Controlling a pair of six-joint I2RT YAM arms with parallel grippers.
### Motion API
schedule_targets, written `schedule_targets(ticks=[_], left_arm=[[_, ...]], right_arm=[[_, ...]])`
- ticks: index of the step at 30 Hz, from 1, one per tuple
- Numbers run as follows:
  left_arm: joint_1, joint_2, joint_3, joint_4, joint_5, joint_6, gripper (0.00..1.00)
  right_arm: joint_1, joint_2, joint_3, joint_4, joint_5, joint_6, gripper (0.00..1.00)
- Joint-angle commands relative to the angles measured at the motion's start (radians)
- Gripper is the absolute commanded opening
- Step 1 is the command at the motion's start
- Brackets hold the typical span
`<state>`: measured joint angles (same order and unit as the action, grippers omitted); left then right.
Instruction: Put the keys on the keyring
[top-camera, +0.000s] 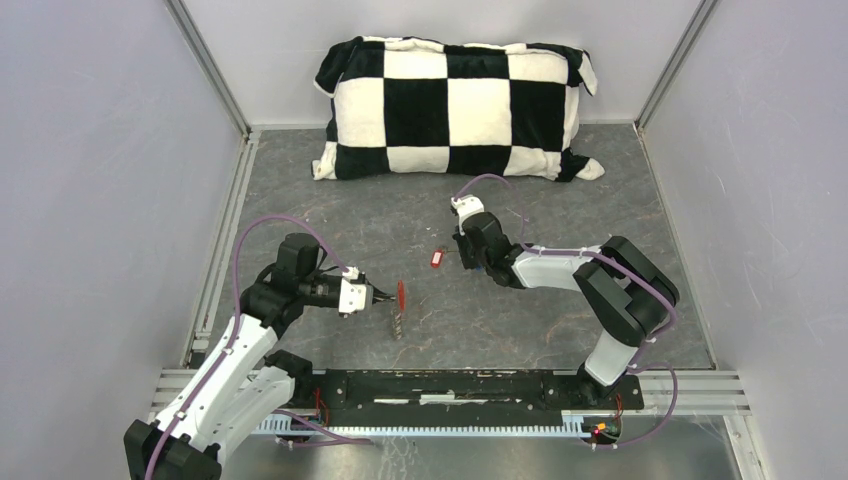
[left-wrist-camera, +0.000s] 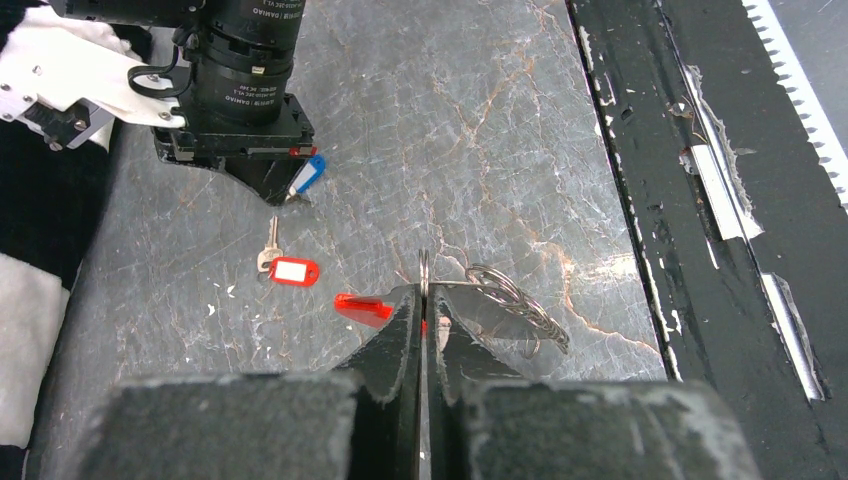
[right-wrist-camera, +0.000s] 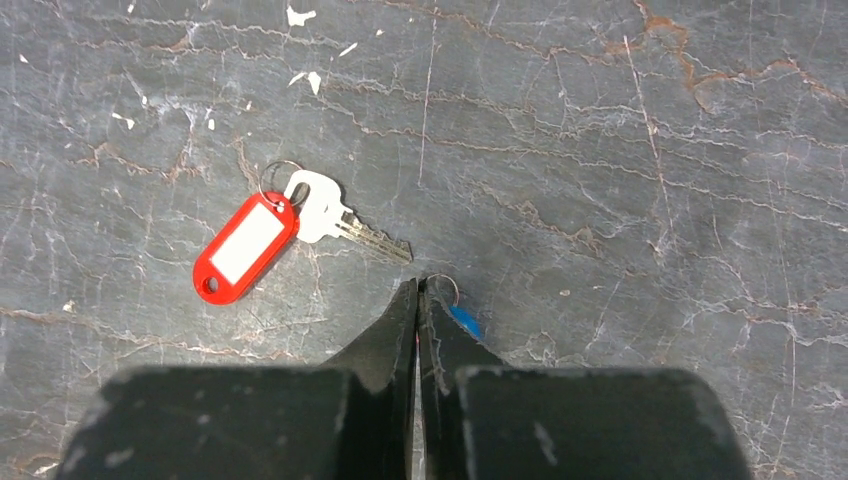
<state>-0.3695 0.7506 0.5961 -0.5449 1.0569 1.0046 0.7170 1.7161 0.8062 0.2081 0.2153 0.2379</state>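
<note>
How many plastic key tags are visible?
3: a white-labelled red tag lying on the table, a blue tag at the right end effector, a plain red tag at the left end effector. Others may be hidden.

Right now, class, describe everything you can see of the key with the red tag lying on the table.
The red-tagged key is small, silver metal, joined by a thin wire ring to an oval red plastic tag with a white label. It lies flat on the grey marbled table, its blade pointing toward the right gripper, whose tips sit just short of it.
</note>
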Motion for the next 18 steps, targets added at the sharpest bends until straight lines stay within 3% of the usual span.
schedule_targets(ticks=[1,18], left_arm=[[0.006,-0.013,0.035,0.003,0.041,0.024,0.02],[0.004,-0.021,0.039,-0.002,0.047,0.008,0.02]], right_arm=[[-0.004,-0.041,-0.015,0.06,0.022,-0.018,0.0],[-0.002,-0.168,-0.149,0.127,-0.227,-0.112,0.0]])
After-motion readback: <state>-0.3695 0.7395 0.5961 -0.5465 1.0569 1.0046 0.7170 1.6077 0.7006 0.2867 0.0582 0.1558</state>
